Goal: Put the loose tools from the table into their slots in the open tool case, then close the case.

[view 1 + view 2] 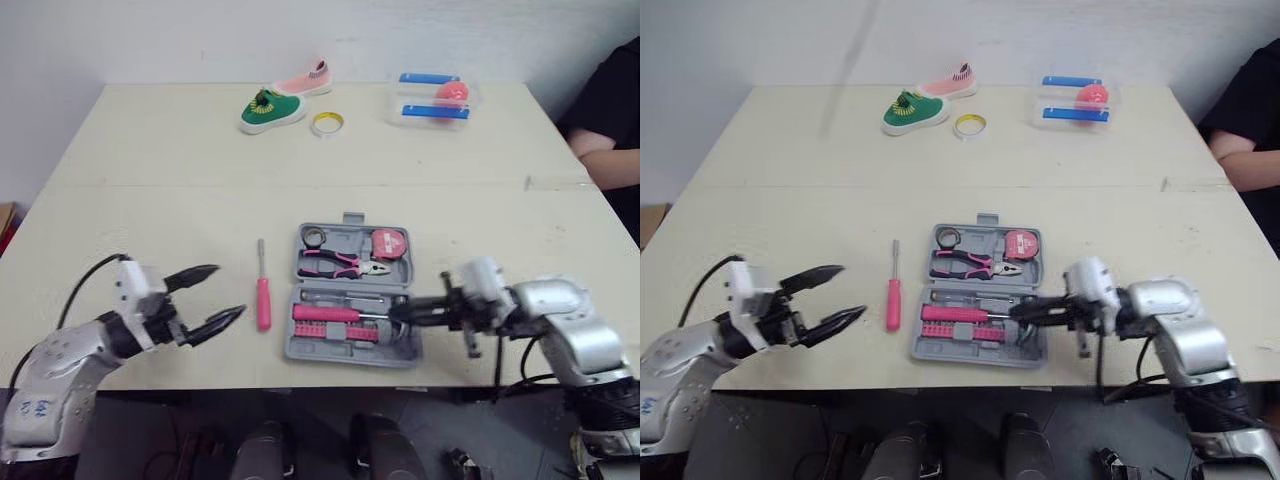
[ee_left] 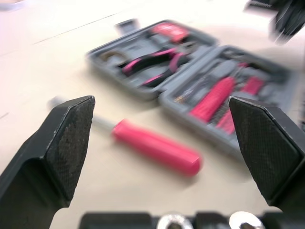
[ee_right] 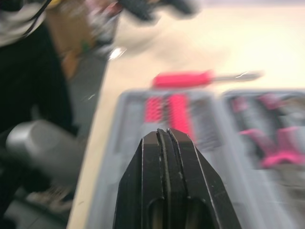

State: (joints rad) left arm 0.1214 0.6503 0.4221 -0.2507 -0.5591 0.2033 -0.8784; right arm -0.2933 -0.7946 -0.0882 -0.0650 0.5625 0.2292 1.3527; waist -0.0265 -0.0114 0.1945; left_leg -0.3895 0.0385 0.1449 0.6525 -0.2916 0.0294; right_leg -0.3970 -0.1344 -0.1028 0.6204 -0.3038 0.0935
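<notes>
An open grey tool case (image 1: 352, 345) lies near the table's front edge, holding pink pliers (image 1: 343, 265), a tape measure (image 1: 389, 243) and a pink bit set (image 1: 335, 322). A loose pink-handled screwdriver (image 1: 263, 293) lies on the table just left of the case, also in the left wrist view (image 2: 155, 147). My left gripper (image 1: 212, 297) stands open a little left of the screwdriver, nothing between its fingers (image 2: 66, 138). My right gripper (image 1: 396, 311) is shut and empty, its tip over the case's right front part; its closed fingers (image 3: 167, 162) point across the case.
At the table's far side lie a green shoe (image 1: 270, 110), a pink shoe (image 1: 305, 80), a roll of tape (image 1: 327, 123) and a clear box (image 1: 433, 100) with blue and pink items. A person's arm (image 1: 605, 150) rests at the right edge.
</notes>
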